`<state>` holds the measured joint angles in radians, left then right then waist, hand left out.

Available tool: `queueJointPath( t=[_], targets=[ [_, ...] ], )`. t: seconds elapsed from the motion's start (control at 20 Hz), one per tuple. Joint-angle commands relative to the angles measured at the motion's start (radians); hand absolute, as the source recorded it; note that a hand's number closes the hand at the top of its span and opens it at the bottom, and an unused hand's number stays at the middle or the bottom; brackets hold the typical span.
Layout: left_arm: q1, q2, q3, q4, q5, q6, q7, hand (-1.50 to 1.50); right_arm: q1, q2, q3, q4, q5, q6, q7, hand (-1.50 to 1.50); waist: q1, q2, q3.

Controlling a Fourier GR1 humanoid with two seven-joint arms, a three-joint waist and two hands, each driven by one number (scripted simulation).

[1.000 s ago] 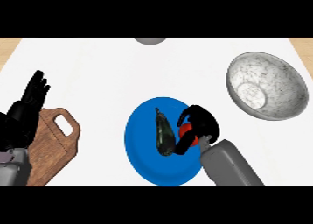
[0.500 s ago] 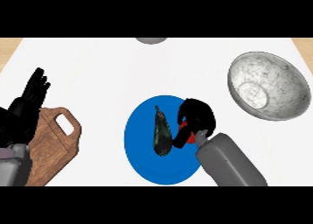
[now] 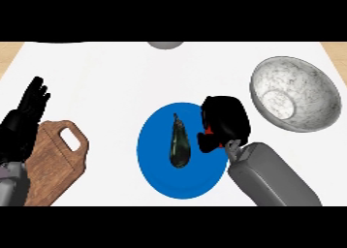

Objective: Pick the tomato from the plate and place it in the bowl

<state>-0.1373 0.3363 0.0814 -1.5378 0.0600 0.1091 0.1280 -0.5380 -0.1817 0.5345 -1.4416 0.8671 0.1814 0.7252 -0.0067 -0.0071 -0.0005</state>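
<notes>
Tomato (image 3: pixel 209 131): only a sliver of red is seen, enclosed under the curled fingers of the right hand, above the right edge of the plate.
Right hand (image 3: pixel 225 122): fingers are wrapped round the tomato, so that most of it is hidden; whether it is lifted off the plate cannot be told.
Key relation: the bowl (image 3: pixel 296 95) lies to the right of the closed fingers and a little farther from the robot, near but apart from them; a short carry that way is judged to be what the next move calls for.
Plate (image 3: pixel 164 180): blue, lying under and to the left of the fingers.
Dark long vegetable (image 3: pixel 180 144): just left of the fingers on the plate, its long axis running away from the robot; it is not touched.
Left hand (image 3: pixel 23 121): seen well apart at the left edge, fingers straight and up, resting, far from the tomato.
Cutting board (image 3: pixel 56 160): wooden, beside the left hand.
</notes>
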Motion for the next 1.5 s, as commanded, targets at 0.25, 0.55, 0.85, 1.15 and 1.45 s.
queueJointPath(
  t=[0.25,0.55,0.85,1.15,1.45],
  targets=[
    [0.051,-0.019,-0.017,-0.049,-0.017,0.005,0.002,0.0,-0.097,-0.028,-0.1,-0.368,0.159,-0.035,0.214,1.5,-0.003,-0.004,0.0],
    [0.042,-0.027,0.001,-0.022,-0.02,-0.007,-0.001,0.0,-0.046,-0.119,-0.288,-0.531,0.073,0.072,0.186,1.5,0.001,0.004,0.0],
    [-0.038,-0.023,0.04,0.088,-0.03,-0.021,-0.048,0.0,-0.041,-0.145,-0.478,-0.387,-0.043,0.007,-0.008,1.5,0.004,0.008,0.001],
    [0.02,-0.046,0.01,0.001,-0.059,-0.017,-0.052,0.0,0.04,-0.175,-0.579,-0.146,-0.069,-0.154,-0.265,1.5,0.013,0.011,0.001],
    [-0.04,-0.015,0.054,0.0,-0.014,-0.07,0.038,0.0,-0.132,-0.167,-0.633,0.153,-0.076,-0.217,-0.391,1.5,0.017,0.009,0.001]
  ],
)
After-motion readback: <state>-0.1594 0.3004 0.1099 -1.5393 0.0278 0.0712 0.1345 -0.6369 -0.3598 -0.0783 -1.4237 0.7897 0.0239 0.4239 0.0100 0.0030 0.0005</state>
